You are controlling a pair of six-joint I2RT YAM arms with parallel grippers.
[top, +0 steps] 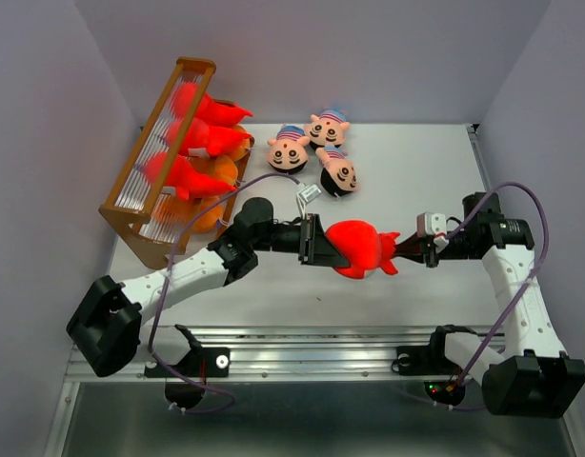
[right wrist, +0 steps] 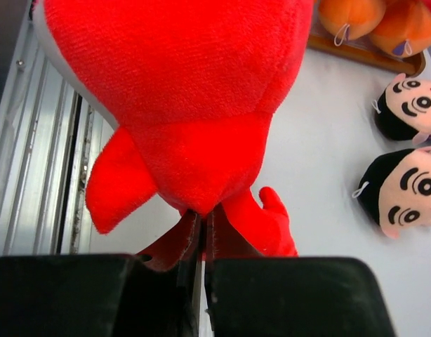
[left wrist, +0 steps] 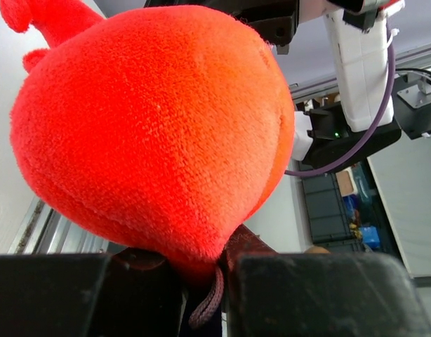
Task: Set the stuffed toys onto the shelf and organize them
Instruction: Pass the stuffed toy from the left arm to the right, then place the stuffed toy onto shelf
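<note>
Found one red toy [top: 361,249] held above the table [top: 445,181] at centre, spanned between both arms. Found left gripper [top: 331,245] clenched on the toy's 9 o'clock end, pinching fabric and a cord loop. Found right gripper [top: 404,246] clamped tight on the tail at the 3 o'clock end. Judged as a mid-air hand-over or re-grip, with this toy not yet shelved. Located shelf [top: 121,211] at 10 o'clock. Counted three red toys [top: 183,173] on its upper tiers. Counted about three orange toys [top: 224,171] on the lower tier, partly hidden, so count uncertain. Counted three doll heads [top: 289,150] loose on the table at 12 o'clock, close together, none shelved. Judged task past halfway: four toys left to place, namely the held red one and the three doll heads.
</note>
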